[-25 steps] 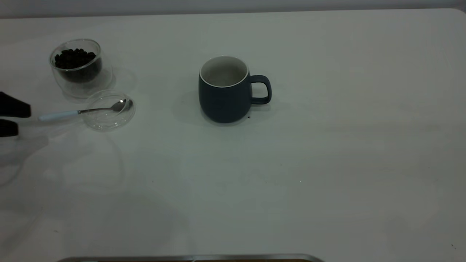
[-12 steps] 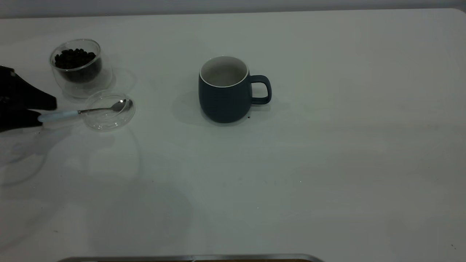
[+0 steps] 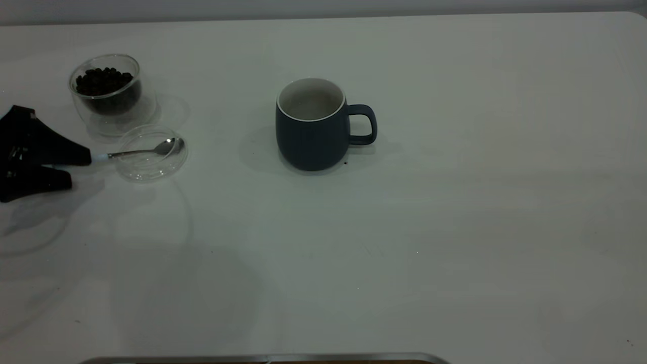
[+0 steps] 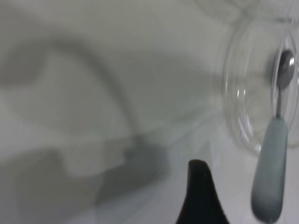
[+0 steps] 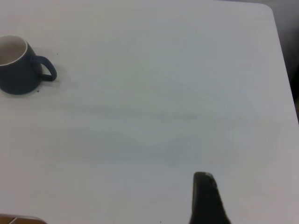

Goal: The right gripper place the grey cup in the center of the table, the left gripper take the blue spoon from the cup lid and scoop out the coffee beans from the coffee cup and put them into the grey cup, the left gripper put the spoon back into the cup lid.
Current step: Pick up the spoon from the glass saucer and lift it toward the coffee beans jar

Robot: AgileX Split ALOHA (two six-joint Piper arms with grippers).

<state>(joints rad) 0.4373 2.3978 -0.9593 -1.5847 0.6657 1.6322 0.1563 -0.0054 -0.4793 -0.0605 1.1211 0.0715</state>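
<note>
The left gripper [image 3: 76, 167] has its fingers spread apart above the blue spoon's [image 3: 139, 150] pale handle, not clamped. Beyond its tips, the spoon's bowl rests in the cup lid [image 3: 151, 172].

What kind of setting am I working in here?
Likely a lab tabletop staged as a coffee corner: a bare white table, a glass cup of beans, a mug, and the left claw at the spoon.
</note>
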